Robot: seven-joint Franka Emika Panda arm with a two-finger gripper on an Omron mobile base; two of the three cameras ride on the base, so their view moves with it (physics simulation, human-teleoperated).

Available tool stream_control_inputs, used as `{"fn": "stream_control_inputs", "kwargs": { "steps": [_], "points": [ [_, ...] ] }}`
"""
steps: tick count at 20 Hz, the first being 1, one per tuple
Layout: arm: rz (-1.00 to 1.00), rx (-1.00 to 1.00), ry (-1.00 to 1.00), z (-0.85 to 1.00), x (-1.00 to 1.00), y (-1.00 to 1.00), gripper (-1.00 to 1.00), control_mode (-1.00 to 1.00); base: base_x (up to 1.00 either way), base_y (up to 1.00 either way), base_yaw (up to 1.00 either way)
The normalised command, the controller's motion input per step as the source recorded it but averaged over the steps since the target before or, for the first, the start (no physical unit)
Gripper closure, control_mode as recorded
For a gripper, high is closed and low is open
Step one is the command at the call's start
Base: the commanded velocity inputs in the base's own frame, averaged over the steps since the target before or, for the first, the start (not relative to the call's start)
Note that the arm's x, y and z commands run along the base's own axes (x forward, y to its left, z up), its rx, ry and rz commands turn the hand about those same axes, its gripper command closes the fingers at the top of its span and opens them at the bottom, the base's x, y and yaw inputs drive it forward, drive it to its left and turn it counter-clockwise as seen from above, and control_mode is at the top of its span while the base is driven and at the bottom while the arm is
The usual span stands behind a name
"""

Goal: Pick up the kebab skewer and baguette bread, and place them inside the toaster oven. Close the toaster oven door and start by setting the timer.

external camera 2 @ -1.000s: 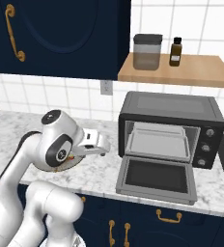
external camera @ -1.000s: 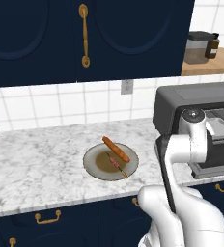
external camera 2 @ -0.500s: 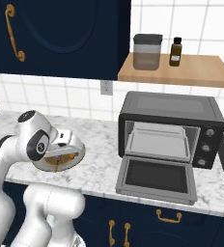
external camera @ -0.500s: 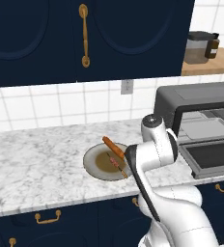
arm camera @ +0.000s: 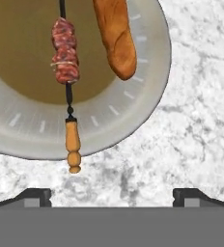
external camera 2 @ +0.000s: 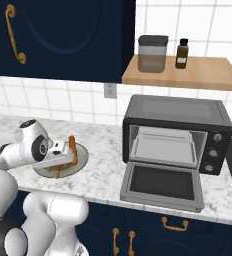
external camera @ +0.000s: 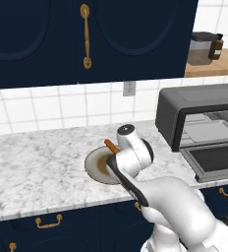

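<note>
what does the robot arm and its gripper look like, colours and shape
The arm is glossy white with rounded, bulbous links, dark grey discs capping its joints and a dark band along one link. The gripper ends in two small dark fingertips with stepped, blocky tops. No cables or markings are visible.

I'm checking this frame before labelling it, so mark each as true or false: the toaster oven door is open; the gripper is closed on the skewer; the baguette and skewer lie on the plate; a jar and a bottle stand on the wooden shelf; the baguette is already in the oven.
1. The toaster oven door is open. True: it lies folded down in front of the toaster oven.
2. The gripper is closed on the kebab skewer. False: its jaws stand wide apart over the plate, holding nothing.
3. The baguette and skewer lie on the plate. True.
4. A jar and a bottle stand on the wooden shelf. True.
5. The baguette is already in the oven. False: it is on the plate.
</note>
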Motion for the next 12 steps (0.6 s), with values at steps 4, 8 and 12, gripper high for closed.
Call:
{"fn": "stream_control_inputs", "kwargs": {
  "steps": [4, 8, 12],
  "points": [
    [0.02, 0.00, 0.18, -0.43, 0.25, 0.10, -1.00, -1.00, 0.00, 0.00, 0.00],
    [0.00, 0.00, 0.16, -0.37, 0.29, 0.10, -1.00, -1.00, 0.00, 0.00, 0.00],
    [0.00, 0.04, 0.02, -0.46, 0.18, 0.23, -1.00, -1.00, 0.00, 0.00, 0.00]
  ]
}}
